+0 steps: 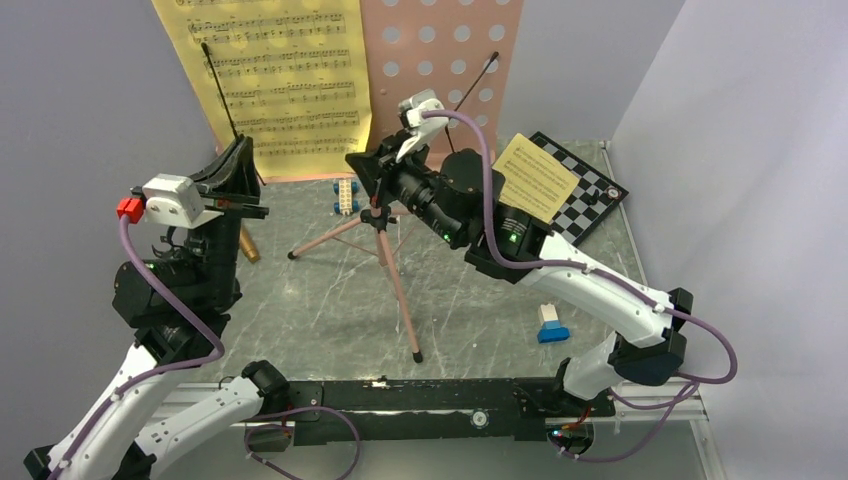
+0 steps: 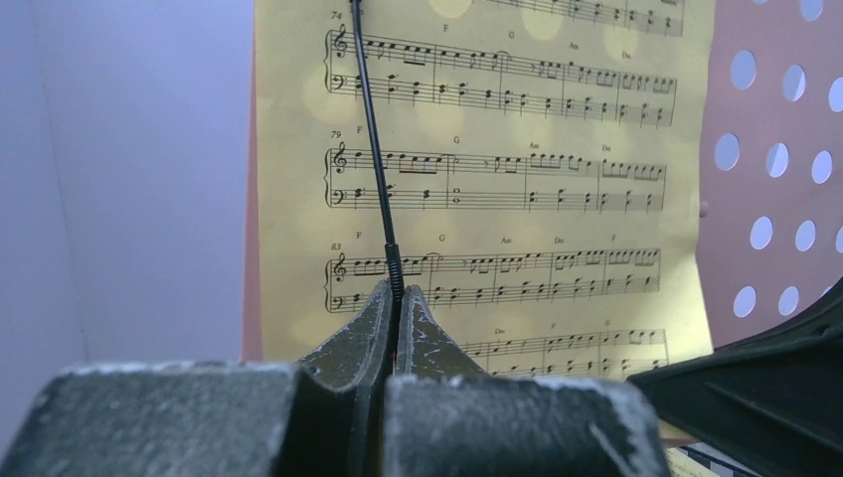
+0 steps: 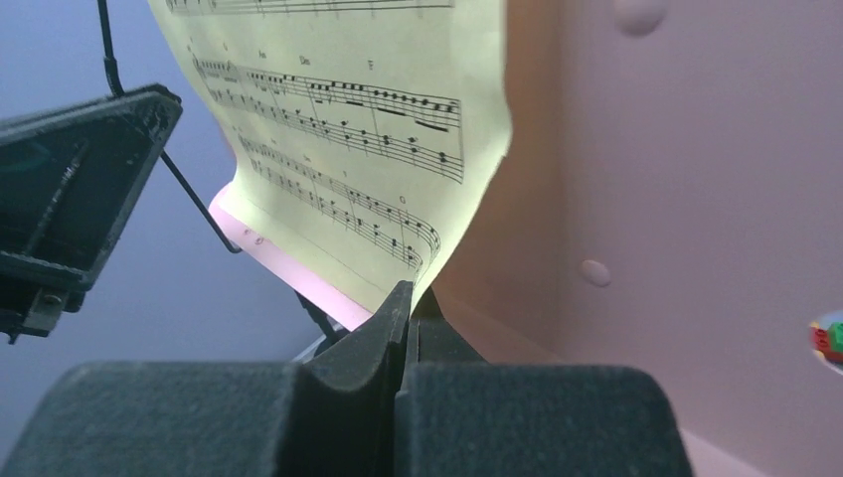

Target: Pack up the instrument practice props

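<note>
The tripod legs [image 1: 385, 250] stand unbraced on the table. Above them, the left gripper [image 2: 396, 300] is clamped on the stand's thin black retainer wire [image 2: 372, 149]. The right gripper [image 3: 411, 295] is pinched on the lower corner of the yellow sheet [image 3: 338, 119]. Behind, that sheet rests against the pink desk [image 1: 440, 60]. We judge the risks as follows: the wire slipping free could snap back and trap the page, and a hard pull may tear the corner or tip the stand.

Sheet-music page [image 3: 338, 129]: bottom corner hidden between right hand [image 3: 410, 296] fingers. Black wire rod [image 2: 375, 149]: foot hidden inside left hand [image 2: 395, 300], top cut off above. Microphone [image 1: 247, 243]: mostly behind left arm [image 1: 170, 290].
</note>
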`<state>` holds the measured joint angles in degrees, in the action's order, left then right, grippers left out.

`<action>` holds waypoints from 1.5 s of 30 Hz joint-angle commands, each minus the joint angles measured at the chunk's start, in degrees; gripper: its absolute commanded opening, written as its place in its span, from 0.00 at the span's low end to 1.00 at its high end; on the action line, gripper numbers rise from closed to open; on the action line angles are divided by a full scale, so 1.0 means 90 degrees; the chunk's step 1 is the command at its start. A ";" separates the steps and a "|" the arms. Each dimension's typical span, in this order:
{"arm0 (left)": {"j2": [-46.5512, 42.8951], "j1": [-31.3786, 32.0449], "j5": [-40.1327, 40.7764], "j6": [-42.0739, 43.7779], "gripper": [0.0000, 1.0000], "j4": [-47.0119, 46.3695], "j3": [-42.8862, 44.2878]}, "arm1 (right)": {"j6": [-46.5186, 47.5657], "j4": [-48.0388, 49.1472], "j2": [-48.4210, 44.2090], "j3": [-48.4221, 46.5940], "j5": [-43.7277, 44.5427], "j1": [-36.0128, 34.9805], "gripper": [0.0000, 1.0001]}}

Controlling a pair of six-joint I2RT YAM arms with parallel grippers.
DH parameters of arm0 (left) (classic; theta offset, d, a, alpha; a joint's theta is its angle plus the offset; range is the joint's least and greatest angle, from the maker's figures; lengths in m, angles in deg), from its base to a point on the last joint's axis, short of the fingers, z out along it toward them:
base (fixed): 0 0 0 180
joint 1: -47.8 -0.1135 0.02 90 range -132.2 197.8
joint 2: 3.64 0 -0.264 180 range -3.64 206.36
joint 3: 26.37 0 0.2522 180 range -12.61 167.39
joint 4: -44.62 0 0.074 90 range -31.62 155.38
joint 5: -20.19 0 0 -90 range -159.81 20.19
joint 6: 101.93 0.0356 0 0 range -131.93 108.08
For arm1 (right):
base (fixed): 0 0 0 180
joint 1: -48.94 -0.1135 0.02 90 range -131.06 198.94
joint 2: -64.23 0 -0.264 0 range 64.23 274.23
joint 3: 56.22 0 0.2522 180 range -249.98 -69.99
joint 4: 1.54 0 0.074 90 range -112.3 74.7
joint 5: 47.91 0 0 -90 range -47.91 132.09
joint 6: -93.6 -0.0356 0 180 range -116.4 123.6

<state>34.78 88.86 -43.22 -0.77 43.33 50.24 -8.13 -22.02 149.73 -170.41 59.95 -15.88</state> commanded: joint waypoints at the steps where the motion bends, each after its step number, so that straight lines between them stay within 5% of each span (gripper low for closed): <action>1: -0.0140 0.0005 -0.0380 0.0213 0.00 -0.0647 -0.0126 | 0.0008 0.0266 -0.0359 0.0018 -0.0069 0.0102 0.00; 17: -0.0397 0.0005 -0.1150 0.0687 0.00 -0.1847 -0.0912 | -0.0647 0.0180 -0.0628 0.0288 -0.0611 0.0756 0.00; 26: -0.0339 0.0001 -0.0831 0.0681 0.01 -0.1825 -0.0851 | -0.0687 0.0151 -0.0687 0.0353 -0.0750 0.0949 0.00; 31: -0.0266 0.0006 -0.0835 0.0577 0.39 -0.1567 -0.0660 | -0.0738 0.0151 -0.0586 0.0335 -0.0911 0.0952 0.00; 35: -0.0255 0.0001 -0.0919 0.0478 0.60 -0.1348 -0.0481 | -0.0757 0.0140 -0.0556 0.0291 -0.0996 0.0952 0.00; 40: -0.0195 0.0002 -0.0894 0.0371 0.66 -0.1155 -0.0121 | -0.0784 0.0142 -0.0510 0.0269 -0.1050 0.0946 0.00; 45: 0.0130 0.0002 -0.0523 0.0481 0.59 -0.0995 0.0489 | -0.0834 0.0104 -0.0424 0.0202 -0.1134 0.0943 0.00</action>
<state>33.33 88.86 -50.33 3.39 33.41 49.43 -14.71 -21.80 145.14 -166.84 50.93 -7.62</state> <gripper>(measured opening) 0.628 0.009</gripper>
